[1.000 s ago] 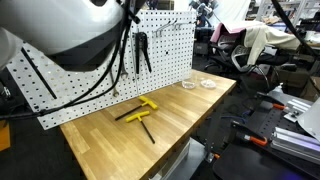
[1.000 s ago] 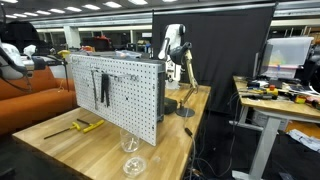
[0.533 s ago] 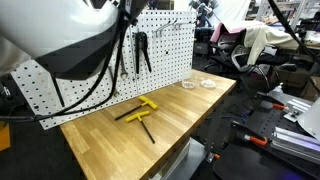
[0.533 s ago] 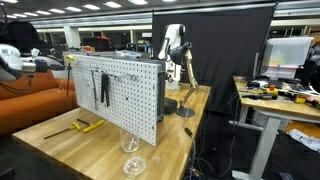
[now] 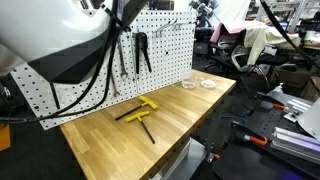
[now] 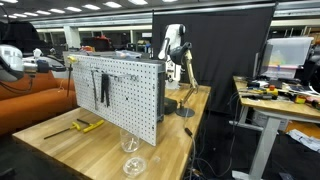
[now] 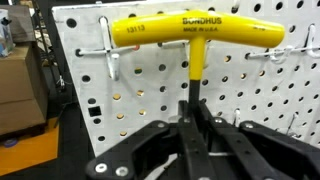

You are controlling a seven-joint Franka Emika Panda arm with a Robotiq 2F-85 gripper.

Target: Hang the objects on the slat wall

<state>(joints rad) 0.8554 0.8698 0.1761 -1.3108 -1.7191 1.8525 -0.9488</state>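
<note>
In the wrist view my gripper (image 7: 195, 108) is shut on the black shaft of a yellow T-handle tool (image 7: 195, 32). It holds the tool upright, with the crossbar close in front of the white pegboard (image 7: 250, 90), level with two metal hooks (image 7: 110, 62) (image 7: 277, 55). Two more yellow-handled tools (image 5: 147, 105) (image 5: 134, 114) lie side by side on the wooden table below the pegboard (image 5: 165, 50). One of them shows in an exterior view (image 6: 85, 126) in front of the pegboard (image 6: 125, 95).
Black-handled pliers (image 5: 143, 50) and grey wrenches hang on the pegboard. Two small glass dishes (image 5: 188, 85) (image 5: 208, 83) sit at the table's far end, and glassware (image 6: 131, 147) stands near the board's edge. My arm's white body (image 5: 60, 35) fills the upper left.
My arm has shifted slightly in the exterior views while holding the tool. The two tools on the table have not moved.
</note>
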